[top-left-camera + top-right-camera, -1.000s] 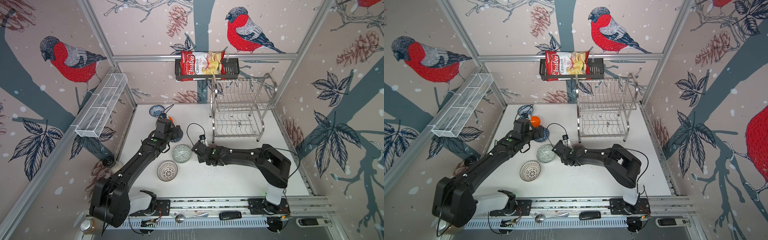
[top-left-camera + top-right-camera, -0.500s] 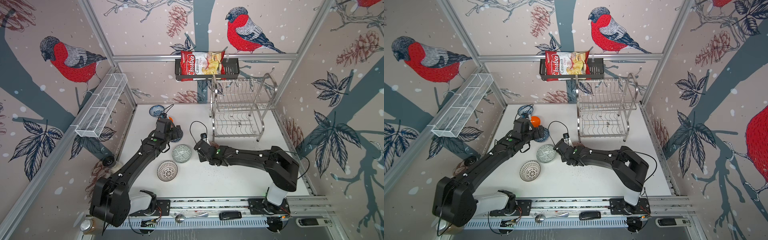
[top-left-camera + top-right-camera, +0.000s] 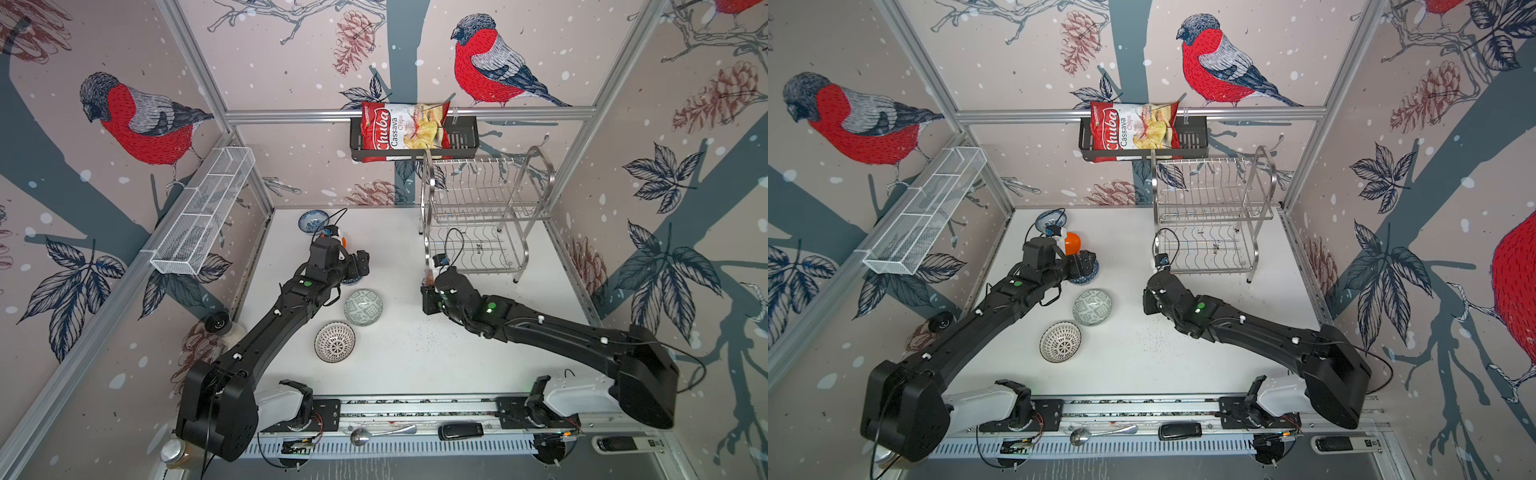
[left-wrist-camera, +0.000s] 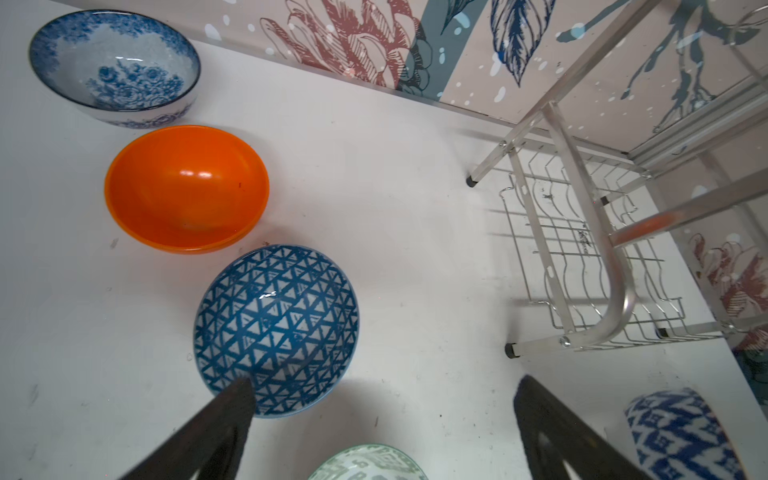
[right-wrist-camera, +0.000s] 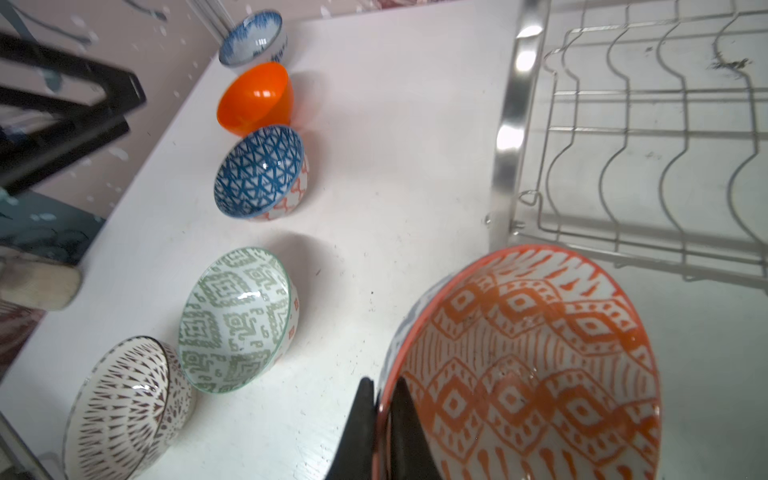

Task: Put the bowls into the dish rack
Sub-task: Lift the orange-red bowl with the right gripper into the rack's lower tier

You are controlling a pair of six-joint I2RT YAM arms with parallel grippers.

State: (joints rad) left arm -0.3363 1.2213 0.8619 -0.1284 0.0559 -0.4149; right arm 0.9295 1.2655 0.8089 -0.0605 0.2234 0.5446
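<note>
- While the right claw pinches the rim of an orange-patterned bowl beside the rack, loading looks under way.
- Next: tilt it into the lower shelf, clearing the frame.
- The left claw gapes over the triangle bowl; four others sit on the worktop.

The only print that can be read stands on the chips bag, in the upper middle of the frame in both top views. The brand "Chuba" runs in large white script, tilted upward, across the red part of the bag. Beside it, on the pale part, stand "Cassava" in dark letters and a smaller "Chips". The bag lies in the black slatted basket. A small dark mark on the dish rack's lower shelf is too small to read.
</note>
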